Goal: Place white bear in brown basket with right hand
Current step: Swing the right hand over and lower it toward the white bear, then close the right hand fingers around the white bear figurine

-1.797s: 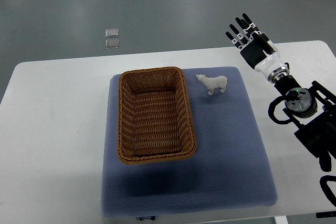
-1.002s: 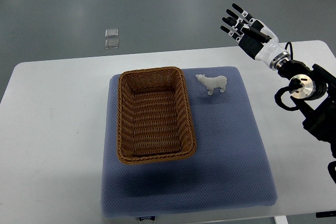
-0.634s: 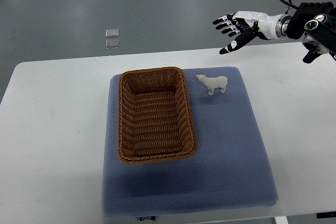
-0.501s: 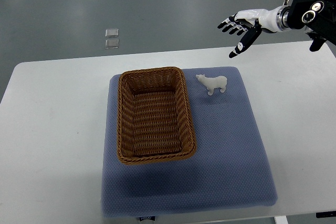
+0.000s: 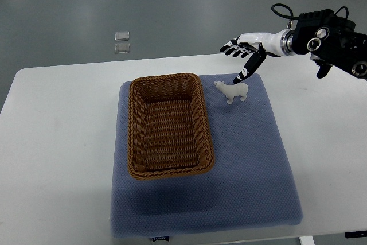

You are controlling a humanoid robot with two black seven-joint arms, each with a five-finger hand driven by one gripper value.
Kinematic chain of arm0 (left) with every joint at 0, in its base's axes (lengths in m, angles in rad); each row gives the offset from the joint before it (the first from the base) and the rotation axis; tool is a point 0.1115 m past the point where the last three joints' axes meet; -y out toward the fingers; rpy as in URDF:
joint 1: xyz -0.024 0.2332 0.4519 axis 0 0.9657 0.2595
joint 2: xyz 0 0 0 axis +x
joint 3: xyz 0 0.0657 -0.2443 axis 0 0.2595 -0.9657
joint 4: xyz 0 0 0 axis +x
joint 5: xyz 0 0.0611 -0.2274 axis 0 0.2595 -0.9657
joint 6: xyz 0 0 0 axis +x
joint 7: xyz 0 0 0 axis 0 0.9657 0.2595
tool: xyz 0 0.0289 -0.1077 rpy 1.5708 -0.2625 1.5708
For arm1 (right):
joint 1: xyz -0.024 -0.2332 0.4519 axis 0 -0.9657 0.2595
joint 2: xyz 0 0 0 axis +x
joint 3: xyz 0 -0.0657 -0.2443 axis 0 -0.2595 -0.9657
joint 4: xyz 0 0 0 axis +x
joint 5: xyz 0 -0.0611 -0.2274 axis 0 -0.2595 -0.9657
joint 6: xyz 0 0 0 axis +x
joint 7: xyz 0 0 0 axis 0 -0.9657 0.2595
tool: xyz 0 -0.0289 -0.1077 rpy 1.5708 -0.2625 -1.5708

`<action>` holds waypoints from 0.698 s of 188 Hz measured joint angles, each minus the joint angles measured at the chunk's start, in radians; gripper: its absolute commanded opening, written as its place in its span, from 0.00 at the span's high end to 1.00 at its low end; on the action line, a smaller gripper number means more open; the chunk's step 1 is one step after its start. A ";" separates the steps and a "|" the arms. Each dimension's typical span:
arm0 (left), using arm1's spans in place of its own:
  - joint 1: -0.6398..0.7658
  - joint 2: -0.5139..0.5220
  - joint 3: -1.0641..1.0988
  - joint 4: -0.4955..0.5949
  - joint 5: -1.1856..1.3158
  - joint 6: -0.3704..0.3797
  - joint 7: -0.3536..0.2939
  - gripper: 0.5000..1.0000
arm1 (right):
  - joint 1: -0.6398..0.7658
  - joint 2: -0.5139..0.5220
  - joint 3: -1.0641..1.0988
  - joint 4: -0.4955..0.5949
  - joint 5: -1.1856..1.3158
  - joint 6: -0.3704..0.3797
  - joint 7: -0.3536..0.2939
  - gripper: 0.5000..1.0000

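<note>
Right hand (image 5: 245, 51): I see it released, fingers spread, hovering just above the bear.
White bear (image 5: 232, 91): stands on the blue mat (image 5: 252, 159), beside the brown basket (image 5: 168, 124).

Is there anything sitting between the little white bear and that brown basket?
No. In the top view only a narrow bare strip of the blue mat separates the white bear from the brown basket.

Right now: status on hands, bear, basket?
Right hand open, above the white bear, no contact. Bear upright on blue mat, beside brown basket. Left arm out of view. Path unobstructed.
</note>
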 measured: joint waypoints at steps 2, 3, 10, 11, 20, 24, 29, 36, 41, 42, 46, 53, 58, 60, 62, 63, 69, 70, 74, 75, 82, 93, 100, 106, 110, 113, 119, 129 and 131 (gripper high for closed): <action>0.000 0.000 0.000 0.000 0.000 0.000 0.000 0.00 | -0.003 0.002 0.000 0.001 -0.001 -0.004 0.001 0.17; 0.000 0.000 0.000 0.000 0.000 0.000 0.000 0.00 | -0.005 0.003 -0.001 0.001 -0.001 -0.006 0.001 0.17; 0.000 0.000 0.000 0.000 0.000 0.000 0.000 0.00 | -0.015 0.010 -0.003 0.003 -0.003 -0.017 0.002 0.18; 0.000 0.000 0.000 0.000 0.000 0.000 0.000 0.00 | -0.016 0.010 -0.003 0.003 -0.004 -0.019 0.002 0.18; 0.000 0.000 0.001 0.000 -0.001 0.000 0.000 0.00 | -0.028 0.016 -0.005 0.004 -0.010 -0.030 0.004 0.18; 0.000 0.000 0.001 0.000 -0.001 0.000 0.000 0.00 | -0.035 0.019 -0.007 0.004 -0.017 -0.036 0.005 0.19; 0.000 0.000 0.001 0.000 -0.001 0.000 0.000 0.00 | -0.041 0.022 -0.008 0.004 -0.026 -0.042 0.008 0.19; 0.000 0.000 0.001 0.000 -0.001 0.000 0.000 0.00 | -0.051 0.027 -0.010 0.004 -0.043 -0.051 0.012 0.19; 0.000 0.000 0.001 0.000 -0.001 0.000 0.000 0.00 | -0.059 0.030 -0.010 0.004 -0.057 -0.059 0.016 0.19; 0.000 0.000 0.001 0.000 -0.001 0.000 0.000 0.00 | -0.061 0.031 -0.010 0.004 -0.059 -0.060 0.016 0.19; 0.000 0.000 0.001 0.000 -0.001 0.000 0.000 0.00 | -0.067 0.033 -0.011 0.004 -0.070 -0.066 0.019 0.19; 0.000 0.000 0.001 0.000 -0.001 0.000 0.000 0.00 | -0.078 0.037 -0.011 0.004 -0.086 -0.077 0.025 0.19; 0.000 0.000 0.002 0.000 -0.001 0.000 0.000 0.00 | -0.086 0.040 -0.011 0.003 -0.093 -0.085 0.028 0.20; 0.000 0.000 0.002 0.000 -0.001 0.000 0.000 0.00 | -0.088 0.041 -0.011 0.003 -0.095 -0.088 0.028 0.20; 0.000 0.000 0.002 0.000 -0.001 0.000 0.000 0.00 | -0.091 0.041 -0.011 0.003 -0.097 -0.090 0.029 0.20; 0.000 0.000 0.002 0.000 -0.001 0.000 0.000 0.00 | -0.092 0.042 -0.011 0.003 -0.097 -0.092 0.029 0.20; 0.000 0.000 0.003 0.000 -0.001 0.000 0.000 0.00 | -0.099 0.043 -0.011 0.002 -0.101 -0.101 0.032 0.21; 0.000 0.000 0.003 0.000 -0.001 0.000 0.000 0.00 | -0.100 0.043 -0.011 0.002 -0.101 -0.102 0.032 0.21; 0.000 0.000 0.003 0.000 0.000 0.000 0.000 0.00 | -0.104 0.044 -0.011 0.002 -0.103 -0.107 0.033 0.22; 0.000 0.000 0.003 0.000 0.000 0.000 0.000 0.00 | -0.105 0.044 -0.011 0.002 -0.103 -0.108 0.033 0.22; 0.000 0.000 0.004 0.000 0.000 0.000 0.000 0.00 | -0.112 0.045 -0.011 0.002 -0.105 -0.116 0.034 0.26; 0.000 0.000 0.004 -0.001 0.001 0.000 0.000 0.00 | -0.122 0.047 -0.012 0.001 -0.106 -0.128 0.034 0.27; 0.000 0.000 0.005 -0.001 0.001 0.000 0.000 0.00 | -0.128 0.047 -0.012 -0.002 -0.107 -0.137 0.035 0.27; 0.000 0.000 0.005 -0.001 0.001 0.000 0.000 0.00 | -0.132 0.048 -0.013 -0.004 -0.108 -0.143 0.037 0.27; 0.000 0.000 0.005 -0.001 0.001 0.000 0.000 0.00 | -0.135 0.048 -0.013 -0.005 -0.108 -0.148 0.038 0.27; 0.000 0.000 0.005 -0.001 0.001 0.000 0.000 0.00 | -0.136 0.048 -0.013 -0.006 -0.108 -0.152 0.040 0.28; 0.000 0.000 0.006 -0.001 0.001 0.000 0.000 0.00 | -0.140 0.048 -0.013 -0.008 -0.110 -0.161 0.041 0.32; 0.000 0.000 0.006 -0.001 0.001 0.000 0.000 0.00 | -0.147 0.048 -0.013 -0.012 -0.116 -0.178 0.044 0.38; 0.000 0.000 0.006 -0.001 0.001 0.000 0.000 0.00 | -0.149 0.048 -0.014 -0.013 -0.118 -0.181 0.044 0.39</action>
